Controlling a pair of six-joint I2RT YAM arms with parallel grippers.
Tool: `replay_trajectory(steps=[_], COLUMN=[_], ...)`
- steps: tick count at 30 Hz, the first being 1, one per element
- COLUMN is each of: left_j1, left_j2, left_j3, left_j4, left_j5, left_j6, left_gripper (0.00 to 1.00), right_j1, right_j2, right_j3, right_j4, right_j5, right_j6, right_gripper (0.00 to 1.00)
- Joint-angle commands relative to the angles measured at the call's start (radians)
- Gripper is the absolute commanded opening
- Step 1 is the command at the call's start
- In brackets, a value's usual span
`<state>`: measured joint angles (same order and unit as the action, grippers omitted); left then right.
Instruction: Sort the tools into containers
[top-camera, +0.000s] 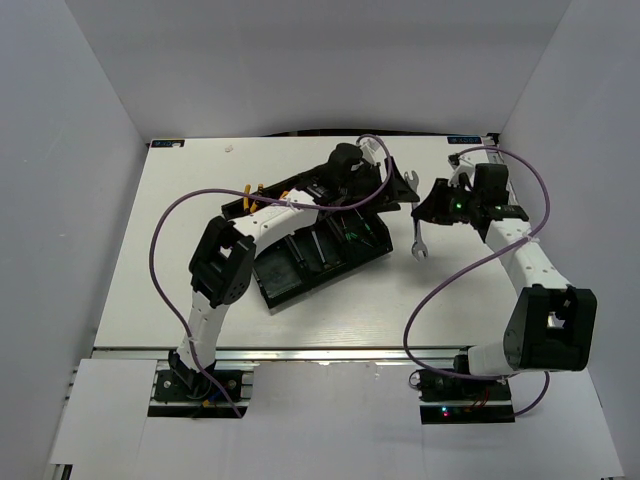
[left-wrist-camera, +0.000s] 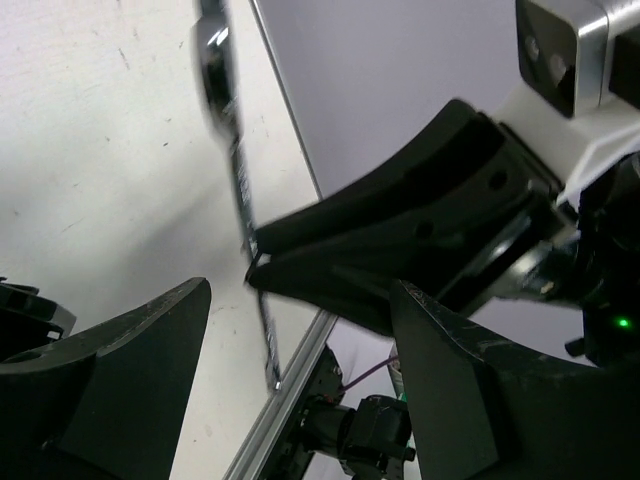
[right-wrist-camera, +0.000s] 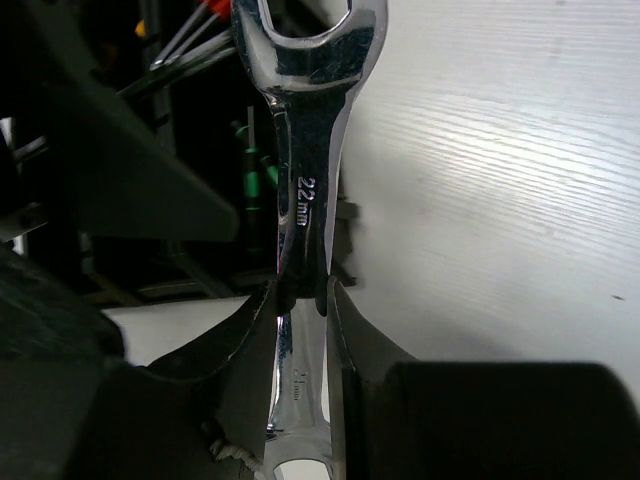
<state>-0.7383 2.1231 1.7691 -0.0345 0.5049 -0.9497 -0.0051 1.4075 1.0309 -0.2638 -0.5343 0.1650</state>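
- The white tabletop (top-camera: 180, 280) carries everything; both my arms reach out over its far half.
- The black tray (top-camera: 285, 275) lies at an angle near the middle of the tabletop, with my left arm stretched across it.
- My left gripper (left-wrist-camera: 302, 288) is out past the tray's far right corner. Its two fingers are spread wide with nothing between them. From my left wrist I look through that gap at the wrench and at the black fingers of my other gripper.
- My right gripper (right-wrist-camera: 302, 290) is pressed onto the silver wrench (right-wrist-camera: 305, 190), pinching the flat shank from both sides just below the "22 mm" marking.
- The wrench is just off the right end of the tray, in none of its compartments. One open-ended head points away from my right wrist, and the rest of the shank runs back between my fingers. From above, its lower head hangs towards the tabletop; I cannot tell whether it touches.
- Yellow plier handles (top-camera: 249, 197) stick up at the tray's far left end.
- A small green-black tool (right-wrist-camera: 258, 175) lies inside the tray, in a compartment near the wrench; I cannot tell which one.
- A red tool handle (right-wrist-camera: 205, 12) shows in the tray beyond it, mostly cut off by the edge of my right wrist's view.
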Motion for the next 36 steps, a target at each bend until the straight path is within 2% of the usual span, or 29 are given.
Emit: replay_trajectory(steps=[1, 5, 9, 22, 25, 28, 29, 31, 32, 33, 34, 35, 36], left_j1=[-0.013, -0.018, -0.022, -0.024, -0.024, -0.023, -0.023, -0.023, -0.024, -0.023, -0.023, -0.019, -0.018], left_j2=[0.014, 0.009, 0.005, -0.005, 0.004, 0.003, 0.000, -0.017, -0.028, -0.044, -0.054, -0.064, -0.090], left_j3=[0.056, 0.066, 0.064, 0.056, 0.066, 0.063, 0.061, 0.046, 0.036, 0.029, 0.014, 0.004, -0.005], left_j4=[-0.036, -0.061, -0.084, -0.093, -0.093, -0.096, -0.099, -0.105, -0.107, -0.113, -0.126, -0.133, -0.137], left_j5=[-0.017, -0.041, -0.065, -0.109, -0.097, -0.079, -0.075, -0.074, -0.074, -0.077, -0.089, -0.094, -0.100], left_j6=[0.026, 0.043, 0.055, 0.062, 0.062, 0.065, 0.071, 0.081, 0.089, 0.092, 0.103, 0.109, 0.121], left_gripper=[0.83, 0.82, 0.75, 0.70, 0.62, 0.44, 0.34, 0.22, 0.10, 0.10, 0.00, 0.00, 0.00], right_j1=[0.046, 0.063, 0.076, 0.109, 0.116, 0.117, 0.117, 0.117, 0.117, 0.122, 0.125, 0.128, 0.140], right_j2=[-0.054, -0.071, -0.085, -0.133, -0.139, -0.134, -0.131, -0.121, -0.119, -0.113, -0.110, -0.108, -0.104], right_j3=[0.012, 0.014, 0.021, -0.005, -0.012, -0.009, -0.006, 0.003, 0.008, 0.015, 0.020, 0.024, 0.035], right_j4=[0.031, 0.026, 0.023, 0.020, 0.023, 0.031, 0.034, 0.035, 0.041, 0.041, 0.041, 0.043, 0.043], right_j5=[-0.055, -0.069, -0.079, -0.099, -0.104, -0.101, -0.099, -0.102, -0.110, -0.113, -0.112, -0.118, -0.119], right_j6=[0.048, 0.059, 0.057, 0.062, 0.068, 0.070, 0.070, 0.068, 0.064, 0.064, 0.061, 0.051, 0.044], right_gripper=[0.00, 0.00, 0.00, 0.00, 0.00, 0.00, 0.00, 0.00, 0.00, 0.03, 0.10, 0.23, 0.30])
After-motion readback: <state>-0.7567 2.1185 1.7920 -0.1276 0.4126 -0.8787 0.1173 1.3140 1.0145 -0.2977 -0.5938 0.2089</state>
